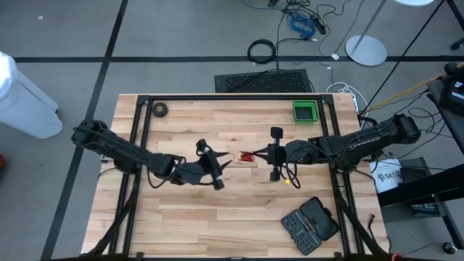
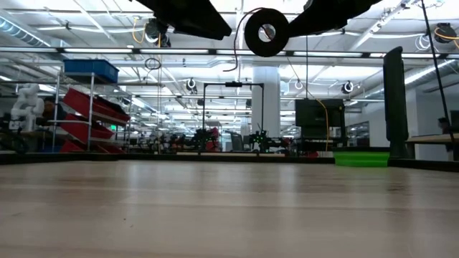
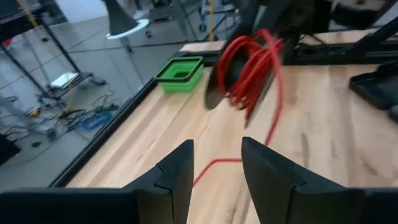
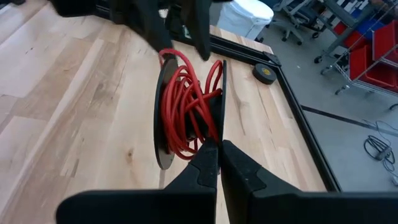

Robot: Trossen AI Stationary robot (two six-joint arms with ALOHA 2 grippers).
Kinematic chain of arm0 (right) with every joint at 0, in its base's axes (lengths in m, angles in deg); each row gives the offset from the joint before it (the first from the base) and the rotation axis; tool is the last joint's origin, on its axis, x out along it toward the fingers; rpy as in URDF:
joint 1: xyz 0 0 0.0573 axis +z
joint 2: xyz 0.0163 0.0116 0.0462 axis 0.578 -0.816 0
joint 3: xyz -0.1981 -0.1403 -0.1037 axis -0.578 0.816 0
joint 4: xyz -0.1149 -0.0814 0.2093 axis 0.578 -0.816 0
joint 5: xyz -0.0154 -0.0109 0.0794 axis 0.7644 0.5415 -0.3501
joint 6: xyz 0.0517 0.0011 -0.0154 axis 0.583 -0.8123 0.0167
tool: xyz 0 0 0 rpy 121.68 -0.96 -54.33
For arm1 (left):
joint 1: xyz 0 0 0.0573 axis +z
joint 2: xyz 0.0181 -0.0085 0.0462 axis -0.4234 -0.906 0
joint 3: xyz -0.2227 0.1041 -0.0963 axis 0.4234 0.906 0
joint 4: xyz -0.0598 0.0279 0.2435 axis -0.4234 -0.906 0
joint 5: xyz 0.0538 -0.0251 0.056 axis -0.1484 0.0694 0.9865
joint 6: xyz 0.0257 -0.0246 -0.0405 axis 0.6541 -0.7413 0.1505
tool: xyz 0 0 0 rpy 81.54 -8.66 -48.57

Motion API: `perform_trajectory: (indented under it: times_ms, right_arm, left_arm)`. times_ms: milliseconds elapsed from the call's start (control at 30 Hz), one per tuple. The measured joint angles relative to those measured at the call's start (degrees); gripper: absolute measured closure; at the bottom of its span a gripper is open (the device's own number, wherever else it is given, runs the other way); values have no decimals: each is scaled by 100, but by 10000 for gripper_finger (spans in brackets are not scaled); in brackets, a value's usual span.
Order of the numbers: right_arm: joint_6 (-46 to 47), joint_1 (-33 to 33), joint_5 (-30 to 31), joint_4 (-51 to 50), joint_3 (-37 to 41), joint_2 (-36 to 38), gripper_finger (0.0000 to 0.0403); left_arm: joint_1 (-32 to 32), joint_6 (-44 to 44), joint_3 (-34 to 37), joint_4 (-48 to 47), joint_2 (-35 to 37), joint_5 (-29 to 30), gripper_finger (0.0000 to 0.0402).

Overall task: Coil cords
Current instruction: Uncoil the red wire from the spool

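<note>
Flanking the raised reel (image 4: 189,115), right end effector (image 4: 217,158) pinches it closed; left end effector (image 3: 214,171) gapes, green tray (image 1: 305,111) beyond.

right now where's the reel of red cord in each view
High view: reel at table centre, between the two pincers.
Low view: black disc at top centre, held off the table.
Left wrist view: upper middle, ahead of the left pincer.
Right wrist view: centre, right pincer shut on its rim.
Shared landmark: green tray, also seen in the low and left wrist views.
</note>
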Motion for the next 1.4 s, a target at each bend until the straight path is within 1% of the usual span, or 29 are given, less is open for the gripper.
perform_trajectory:
  times_ms: [133, 233, 333, 1400]
  right_arm:
    - [0, 0, 0, 0, 0, -2, 403]
    - [0, 0, 0, -2, -1, -1, 403]
    - [-1, 0, 0, -1, -2, -1, 403]
    - [-89, 0, 4, -42, -2, -2, 403]
  left_arm:
    - [3, 505, 0, 688, -314, -581, 259]
    - [-5, 693, 0, 1083, -558, -644, 259]
    - [33, 817, 0, 1241, -716, -630, 259]
    - [68, 836, 0, 1238, -720, -483, 259]
